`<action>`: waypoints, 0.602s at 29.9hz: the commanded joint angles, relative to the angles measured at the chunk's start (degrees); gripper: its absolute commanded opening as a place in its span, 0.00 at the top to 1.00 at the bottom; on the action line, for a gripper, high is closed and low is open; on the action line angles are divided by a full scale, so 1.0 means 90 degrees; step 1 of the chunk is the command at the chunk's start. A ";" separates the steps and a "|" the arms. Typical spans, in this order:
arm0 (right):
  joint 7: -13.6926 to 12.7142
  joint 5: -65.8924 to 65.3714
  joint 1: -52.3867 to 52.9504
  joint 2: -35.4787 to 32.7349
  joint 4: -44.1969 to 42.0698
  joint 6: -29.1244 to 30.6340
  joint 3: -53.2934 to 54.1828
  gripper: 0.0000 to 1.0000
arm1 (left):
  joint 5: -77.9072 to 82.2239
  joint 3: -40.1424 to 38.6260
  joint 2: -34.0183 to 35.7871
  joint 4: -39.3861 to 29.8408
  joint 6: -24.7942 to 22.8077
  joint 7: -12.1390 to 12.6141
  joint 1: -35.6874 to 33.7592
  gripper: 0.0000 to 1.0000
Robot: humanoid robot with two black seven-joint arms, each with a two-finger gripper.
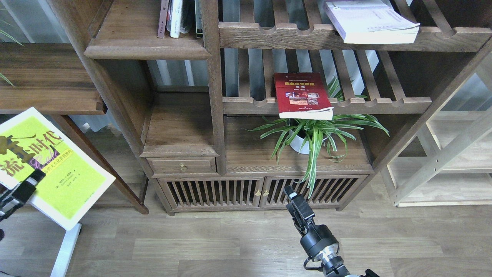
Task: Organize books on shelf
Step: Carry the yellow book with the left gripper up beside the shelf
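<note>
Yellow-green book (50,169), tilted, is held pinched at its lower edge by the left hand (29,184) at far left below the solid shelf (46,82); right hand (294,200), state indiscernible, is held low before the cabinet doors (261,192).

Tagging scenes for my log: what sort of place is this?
Likely a home study or showroom: a large dark-brown wooden bookcase holding books, a potted spider plant, wood-plank flooring.

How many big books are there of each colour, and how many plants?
Yellow-green book, held by the left gripper: 1
Dark red book, lying on a slatted shelf: 1
Pale lavender-white book, lying on the top slatted shelf: 1
Plants: 2
Total: 5
</note>
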 commanded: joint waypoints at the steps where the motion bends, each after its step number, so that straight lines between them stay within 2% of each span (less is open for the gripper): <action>1: 0.0002 0.0000 0.0027 0.0000 0.0000 0.0000 0.0000 0.01 | 0.0022 -0.0162 0.0007 -0.0163 0.0000 0.0018 -0.0019 1.00; 5: 0.0002 0.0000 0.0017 0.0000 0.0000 0.0000 0.0000 0.01 | 0.0285 -0.0425 0.0065 -0.0221 0.0000 0.0210 -0.0068 1.00; 18: 0.0002 0.0000 0.0027 0.0000 0.0000 0.0000 -0.0010 0.01 | 0.0481 -0.0904 0.0524 -0.0407 0.0000 0.0210 -0.0390 1.00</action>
